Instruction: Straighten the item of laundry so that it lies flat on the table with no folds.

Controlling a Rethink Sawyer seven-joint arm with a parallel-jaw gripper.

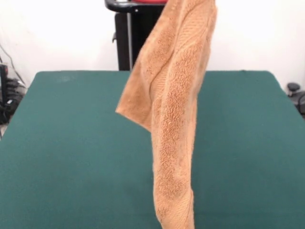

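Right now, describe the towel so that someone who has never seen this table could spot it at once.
Start from the big dark green table that fills the front view. The towel hangs over its middle, running from the picture's top edge to its bottom edge, draped in long vertical folds with one corner jutting left. It is the only orange-tan, fuzzy terry thing there.

A white wall fills the background behind the tabletop. At the left edge, dark cables and black gear crowd together beside the tabletop, with one thin cable running up the wall. At the right edge sits a small black object, its make unclear.
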